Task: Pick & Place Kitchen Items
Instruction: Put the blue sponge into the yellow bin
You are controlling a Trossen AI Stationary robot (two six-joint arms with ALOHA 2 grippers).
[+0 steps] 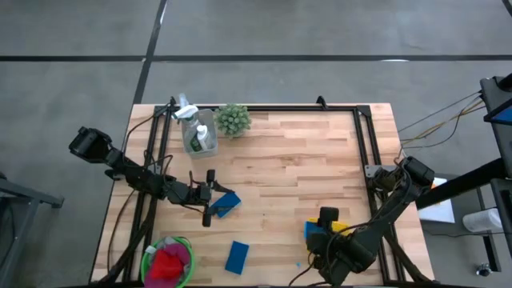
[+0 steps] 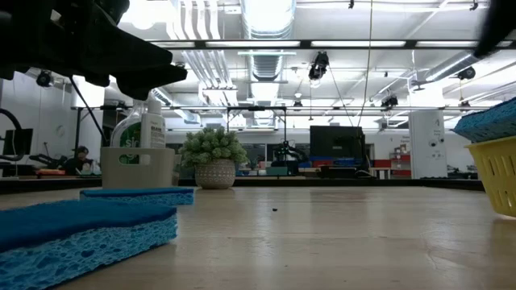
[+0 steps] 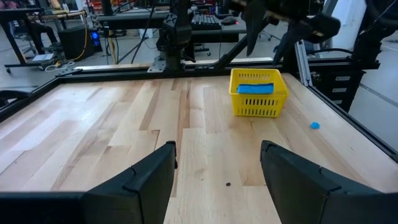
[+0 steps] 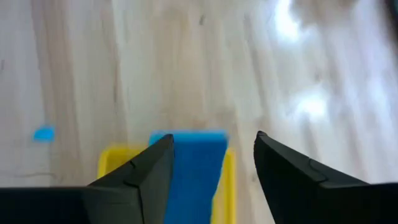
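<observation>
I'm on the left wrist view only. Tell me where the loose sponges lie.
Observer: One blue sponge lies right beside the left tool, outside your picture.
Operator: Give me the other.
Observer: The second sponge lies apart from it, beside a green bowl holding red and pink cloths.
Operator: Report the right tool.
Observer: The right tool hangs open above the yellow basket; the basket sponge is ungripped.

We look straight down on the pale wooden bench (image 1: 288, 160); bench-level and wrist views share its yellow slotted plastic basket (image 3: 258, 93).
</observation>
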